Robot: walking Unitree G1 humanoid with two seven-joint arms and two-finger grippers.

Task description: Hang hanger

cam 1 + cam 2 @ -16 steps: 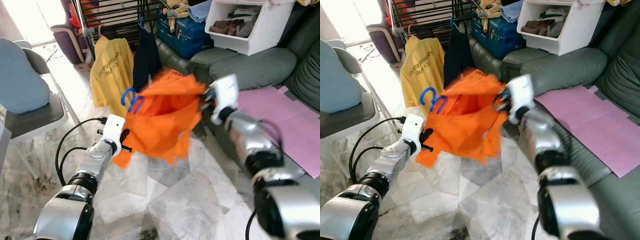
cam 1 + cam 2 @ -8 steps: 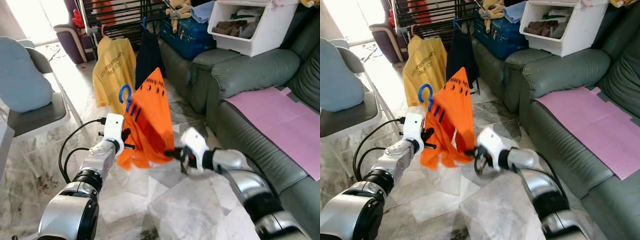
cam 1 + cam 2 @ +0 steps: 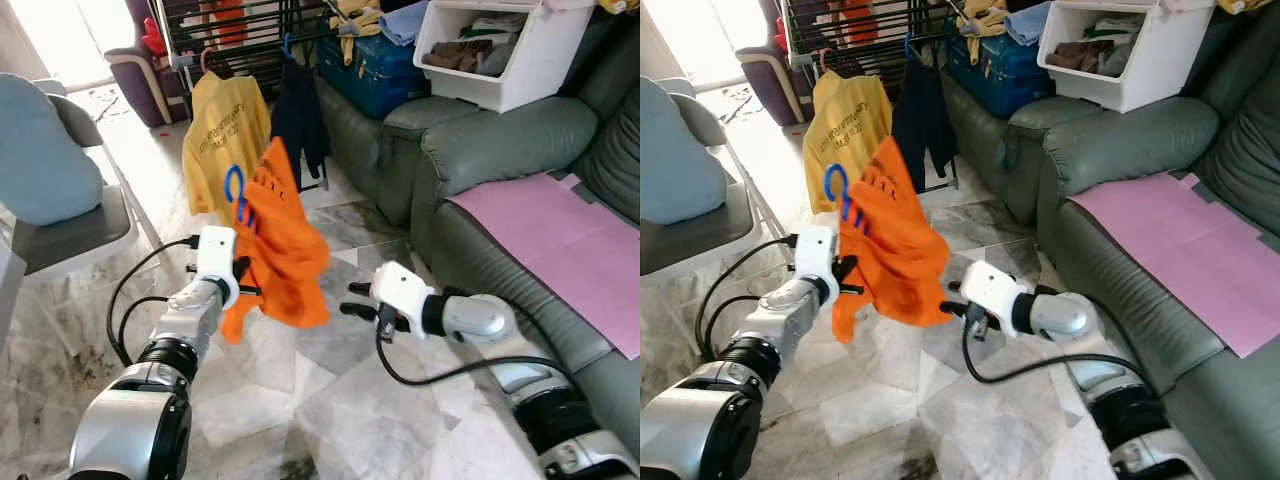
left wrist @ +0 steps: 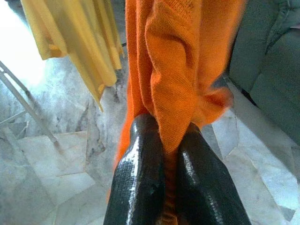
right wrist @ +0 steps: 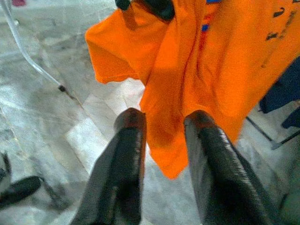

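Left eye view: the orange shirt (image 3: 283, 250) on its blue hanger (image 3: 236, 188) is not yet hung; the rack (image 3: 240, 35) stands well apart at twelve o'clock. The left gripper (image 4: 171, 161) is clamped on the shirt's cloth. The right gripper (image 3: 352, 300), fingers apart and empty, sits just beside the shirt at three o'clock.

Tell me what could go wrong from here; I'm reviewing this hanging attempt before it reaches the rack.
The left gripper is pinching only the orange shirt, not the blue hanger, so hanger and cloth could slip apart. The right gripper is open and off the cloth, leaving the shirt bunched and unsupported.
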